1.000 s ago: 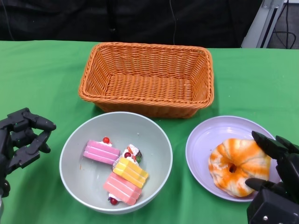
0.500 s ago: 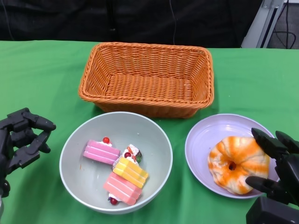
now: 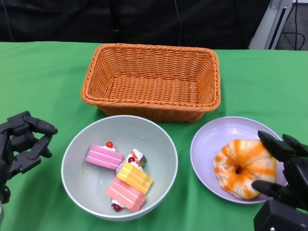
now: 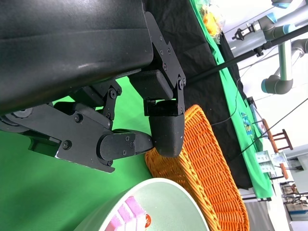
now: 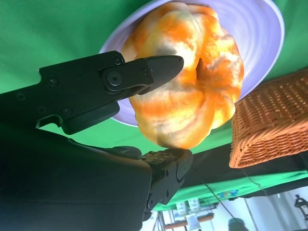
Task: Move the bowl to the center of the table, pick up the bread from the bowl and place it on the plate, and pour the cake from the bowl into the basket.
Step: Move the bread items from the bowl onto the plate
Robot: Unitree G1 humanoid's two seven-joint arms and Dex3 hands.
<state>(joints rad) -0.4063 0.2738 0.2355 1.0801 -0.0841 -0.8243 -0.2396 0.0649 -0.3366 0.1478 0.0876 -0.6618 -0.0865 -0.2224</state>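
Right hand (image 3: 284, 166) sits at the bread (image 3: 244, 168), fingers around it on the plate (image 3: 211, 139), grip or release unclear; we spread wide and back off straight, left hand (image 3: 24, 144) empty, curled beside the bowl (image 3: 120, 126) of cake (image 3: 126, 179).

One basket (image 3: 150, 82), one bowl (image 3: 153, 134), one plate (image 3: 211, 139), one bread (image 3: 244, 168), four cake pieces (image 3: 126, 179).

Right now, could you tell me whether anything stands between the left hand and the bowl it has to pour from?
Nothing visible does. Only bare green cloth lies between the left hand and the near rim of the bowl. The basket stands just behind the bowl, with nothing between them either.
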